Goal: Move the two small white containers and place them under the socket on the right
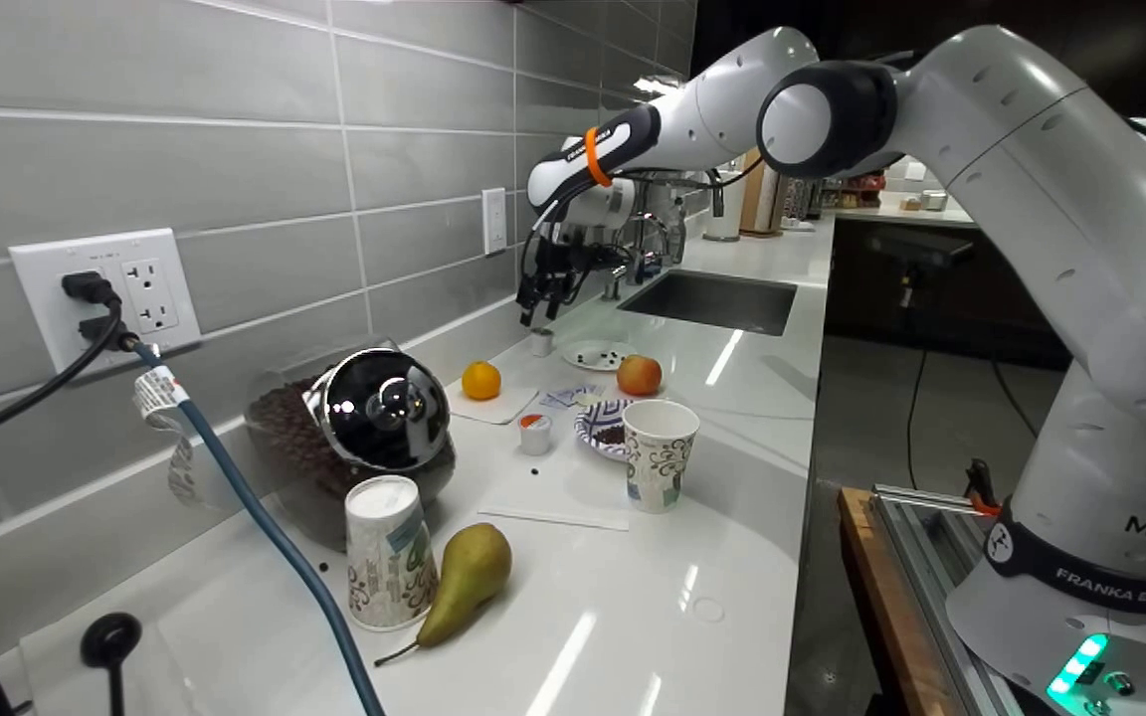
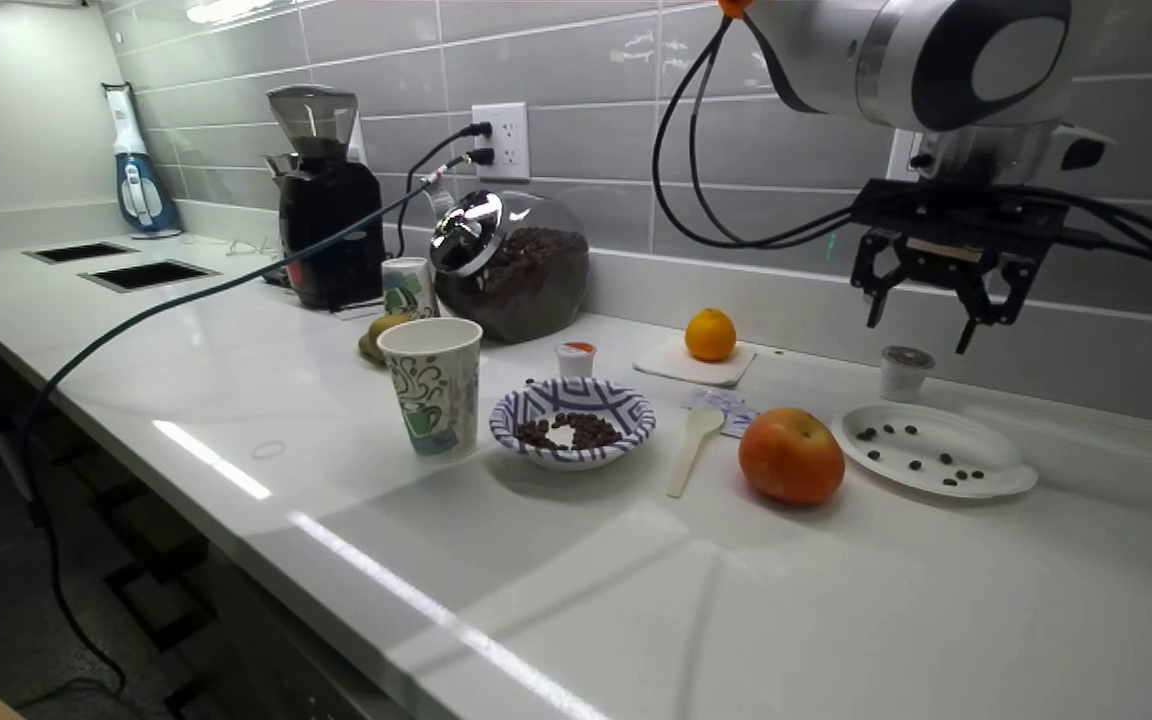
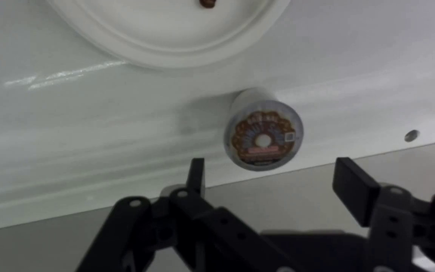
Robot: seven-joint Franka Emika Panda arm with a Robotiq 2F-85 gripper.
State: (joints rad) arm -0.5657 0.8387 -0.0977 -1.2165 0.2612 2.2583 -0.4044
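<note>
White glossy counter (image 2: pixel 786 610) along grey tiled wall (image 2: pixel 576 60); end effector (image 2: pixel 919 332) overhead, jaws apart

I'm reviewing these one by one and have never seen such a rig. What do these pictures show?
This is a white robot arm with a black two-fingered tool for grasping. Two pictures come from cameras outside the robot; the close-up comes from one on its wrist. On the white counter stand a small printed-lid container, beside a white plate, and a small orange-marked container, near a patterned bowl. Also there: an orange, an apple, a pear, two paper cups and a large jar. The tool is open, above the printed-lid container, holding nothing.
</note>
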